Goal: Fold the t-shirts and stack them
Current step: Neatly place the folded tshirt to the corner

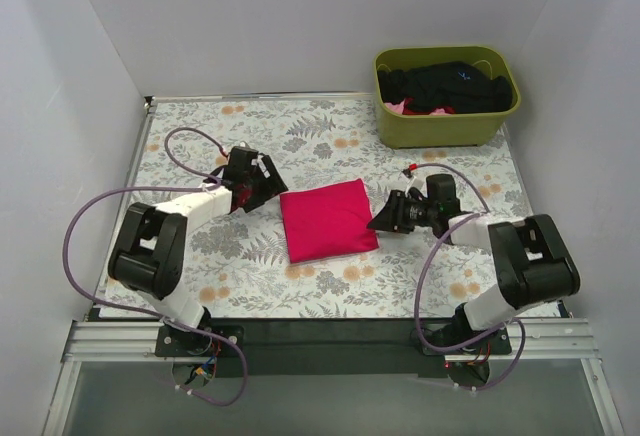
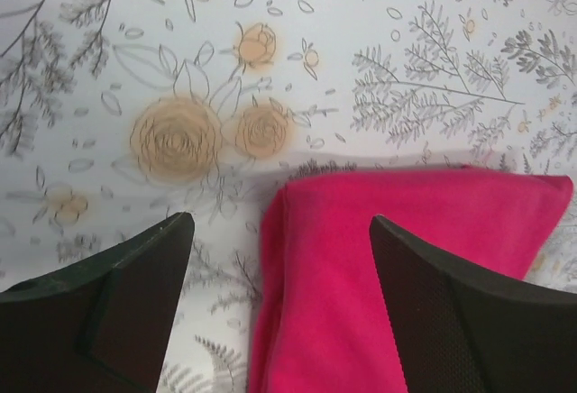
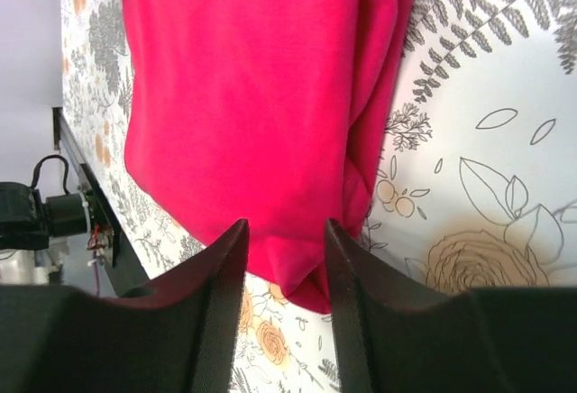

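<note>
One of the t-shirts, a crimson-red one point(image 1: 328, 218), lies folded into a small rectangle in the middle of the table. My left gripper point(image 1: 271, 187) hovers at its left edge, open. In the left wrist view the shirt's point(image 2: 397, 258) back-left corner lies below and between the wide-apart fingers of the left gripper point(image 2: 279, 218). My right gripper point(image 1: 376, 221) is at the shirt's right edge, open. In the right wrist view the shirt's point(image 3: 252, 95) corner shows in the narrow gap of the right gripper point(image 3: 285, 223), with nothing pinched. Black t-shirts point(image 1: 450, 86) fill a bin.
An olive-green bin point(image 1: 400, 128) stands at the back right corner of the flower-patterned table point(image 1: 300, 136). White walls close in the left, back and right sides. Purple cables loop beside both arms.
</note>
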Tool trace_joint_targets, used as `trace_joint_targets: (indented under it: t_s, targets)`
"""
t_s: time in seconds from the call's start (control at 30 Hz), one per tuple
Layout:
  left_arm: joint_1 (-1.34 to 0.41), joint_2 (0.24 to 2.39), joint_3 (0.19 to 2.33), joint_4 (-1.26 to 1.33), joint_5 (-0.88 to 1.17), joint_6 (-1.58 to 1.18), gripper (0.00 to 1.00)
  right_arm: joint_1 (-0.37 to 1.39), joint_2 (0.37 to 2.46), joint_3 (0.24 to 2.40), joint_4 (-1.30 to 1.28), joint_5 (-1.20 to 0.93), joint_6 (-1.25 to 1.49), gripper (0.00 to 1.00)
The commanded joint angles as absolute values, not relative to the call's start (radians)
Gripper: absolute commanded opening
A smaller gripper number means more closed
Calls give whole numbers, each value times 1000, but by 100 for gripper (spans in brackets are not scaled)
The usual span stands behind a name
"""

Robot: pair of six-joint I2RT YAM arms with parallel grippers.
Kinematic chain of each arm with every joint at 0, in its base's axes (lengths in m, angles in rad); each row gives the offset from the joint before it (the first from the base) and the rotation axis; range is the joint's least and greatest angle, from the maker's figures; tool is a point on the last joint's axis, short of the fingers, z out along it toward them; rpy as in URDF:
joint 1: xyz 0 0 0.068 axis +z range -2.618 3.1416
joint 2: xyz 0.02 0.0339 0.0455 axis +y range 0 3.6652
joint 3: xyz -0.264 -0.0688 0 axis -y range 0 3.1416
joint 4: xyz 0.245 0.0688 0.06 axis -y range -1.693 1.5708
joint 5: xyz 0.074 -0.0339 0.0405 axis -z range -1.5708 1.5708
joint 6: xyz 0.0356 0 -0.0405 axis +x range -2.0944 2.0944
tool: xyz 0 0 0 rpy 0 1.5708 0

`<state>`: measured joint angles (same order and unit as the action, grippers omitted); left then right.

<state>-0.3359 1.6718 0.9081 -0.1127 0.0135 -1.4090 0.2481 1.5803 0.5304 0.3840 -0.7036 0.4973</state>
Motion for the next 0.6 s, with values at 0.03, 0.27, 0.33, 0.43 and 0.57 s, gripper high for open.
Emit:
trace_joint_targets:
  t_s: [0.03, 0.27, 0.33, 0.43, 0.57]
  targets:
    - [-374, 1504, 925, -290, -55, -1422, 77, 256, 1419, 583, 146, -588, 356, 48]
    - [-564, 1454, 902, -520, -176, -1534, 81, 264, 1200, 681, -254, -258, 219, 67]
    - [-587, 1480, 899, -538, -178, -1546, 74, 265, 1155, 673, -293, -230, 216, 69]
    - [-597, 1517, 903, -548, -210, -1555, 68, 265, 1075, 652, -322, -206, 224, 78]
    - [-607, 1566, 925, -561, -230, -1554, 61, 265, 1022, 644, -360, -207, 213, 79]
